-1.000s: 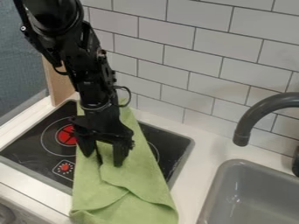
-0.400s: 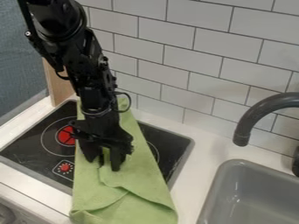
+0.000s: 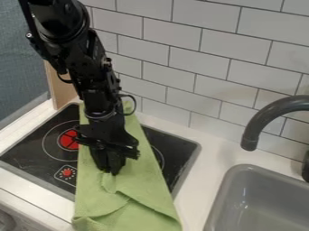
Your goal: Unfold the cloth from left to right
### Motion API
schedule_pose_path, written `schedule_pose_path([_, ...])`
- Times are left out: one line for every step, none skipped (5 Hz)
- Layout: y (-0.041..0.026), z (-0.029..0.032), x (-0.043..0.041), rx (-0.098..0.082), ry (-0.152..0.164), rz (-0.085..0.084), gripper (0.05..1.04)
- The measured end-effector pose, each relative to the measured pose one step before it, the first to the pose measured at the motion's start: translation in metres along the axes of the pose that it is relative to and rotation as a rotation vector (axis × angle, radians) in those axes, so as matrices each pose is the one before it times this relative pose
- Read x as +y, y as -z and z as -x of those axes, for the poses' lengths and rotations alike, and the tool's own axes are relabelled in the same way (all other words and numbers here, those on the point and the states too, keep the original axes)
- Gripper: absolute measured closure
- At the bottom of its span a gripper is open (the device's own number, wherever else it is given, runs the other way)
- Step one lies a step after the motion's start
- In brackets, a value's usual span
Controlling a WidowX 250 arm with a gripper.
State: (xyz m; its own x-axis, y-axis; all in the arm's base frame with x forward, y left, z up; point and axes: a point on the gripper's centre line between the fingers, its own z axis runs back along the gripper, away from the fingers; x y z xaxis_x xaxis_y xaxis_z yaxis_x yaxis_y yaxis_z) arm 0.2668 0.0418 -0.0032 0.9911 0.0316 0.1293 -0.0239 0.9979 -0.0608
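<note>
The tool [image 3: 111, 172] pinches the green cloth [image 3: 145, 187]; stove [image 3: 36, 158] beneath.

Green cloth [image 3: 142, 182], partly folded, a small raised pinch near its middle, overlapping creases below, lying lengthwise from the stove's [image 3: 37, 146] back edge over its front edge.

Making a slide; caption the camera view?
Gripper pinching the folded green cloth over the black stovetop.

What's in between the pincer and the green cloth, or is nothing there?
Nothing I can see is in the way. The pincer is already down at the green cloth, with its fingers close together.
</note>
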Motion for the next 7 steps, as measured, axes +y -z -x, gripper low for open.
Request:
schedule_pose_path([-0.00251,-0.00046,-0.00220,0.0082,-0.0082,0.0194,0.959])
schedule_pose_path([-0.00904,-0.00465,-0.00134,-0.0134,-0.0040,0.0229,1.014])
schedule_pose_path([-0.01105,-0.00599,-0.00539,-0.0120,-0.0045,0.0347,1.020])
schedule_pose_path([-0.01437,-0.01100,-0.01032,-0.0269,-0.0161,0.0577,1.020])
schedule_pose_path([-0.00883,-0.01356,-0.01113,-0.0201,-0.0262,0.0570,1.020])
schedule_pose_path([-0.00208,-0.01316,-0.01658,-0.0264,-0.0392,0.0462,1.020])
schedule_pose_path([0.01422,-0.00525,-0.01867,0.0222,-0.0265,0.0293,1.020])
